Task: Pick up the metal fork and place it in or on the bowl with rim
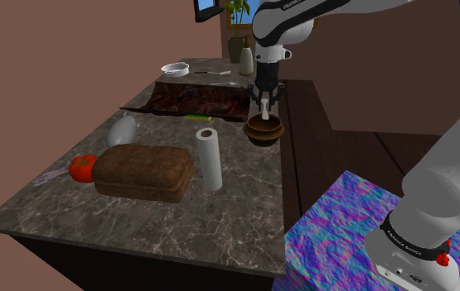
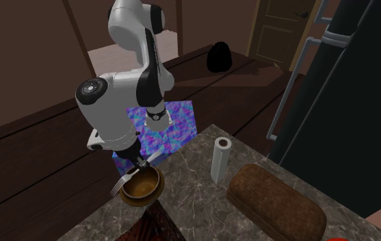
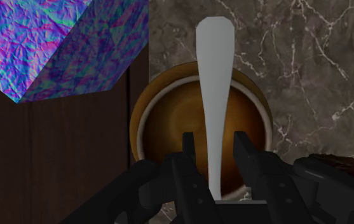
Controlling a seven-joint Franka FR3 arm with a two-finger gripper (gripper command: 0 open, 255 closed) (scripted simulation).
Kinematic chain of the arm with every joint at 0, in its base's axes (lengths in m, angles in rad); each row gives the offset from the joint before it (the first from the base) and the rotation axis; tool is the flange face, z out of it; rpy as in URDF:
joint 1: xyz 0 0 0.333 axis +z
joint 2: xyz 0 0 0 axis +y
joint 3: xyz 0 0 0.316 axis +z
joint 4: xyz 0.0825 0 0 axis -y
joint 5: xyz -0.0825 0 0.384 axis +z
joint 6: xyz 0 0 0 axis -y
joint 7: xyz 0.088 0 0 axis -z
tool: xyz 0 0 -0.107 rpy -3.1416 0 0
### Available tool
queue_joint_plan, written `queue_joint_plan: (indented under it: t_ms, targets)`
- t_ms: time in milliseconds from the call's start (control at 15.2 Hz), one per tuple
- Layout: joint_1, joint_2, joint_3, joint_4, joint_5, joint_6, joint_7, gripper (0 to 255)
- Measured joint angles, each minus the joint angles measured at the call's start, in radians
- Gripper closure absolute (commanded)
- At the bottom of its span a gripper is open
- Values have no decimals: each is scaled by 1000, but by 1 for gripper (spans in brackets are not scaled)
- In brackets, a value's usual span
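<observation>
One fork point(image 3: 214, 89) — between parted jaws, over bowl point(image 3: 163, 124).

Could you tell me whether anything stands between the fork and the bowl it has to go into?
Nothing visible does. The fork sits between the fingers of the pincer, right above the open brown bowl.

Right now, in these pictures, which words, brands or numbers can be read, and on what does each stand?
"FRANKA EMIKA": on the dark band near the arm's base, shoulder view.
Lettering on the arm's upper joint: too small to read.
Nothing written on the fork or the bowl.
</observation>
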Motion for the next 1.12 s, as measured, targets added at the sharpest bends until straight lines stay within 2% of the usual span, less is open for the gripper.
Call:
queue_joint_plan:
  t_ms: [462,858,924,1122]
  targets:
    - [1,28,1,-61,-4,88,-6,255]
    - [2,32,2,-66,-4,98,-5,255]
    - [2,32,2,-66,-4,98,-5,0]
    - [2,32,2,-66,-4,98,-5,0]
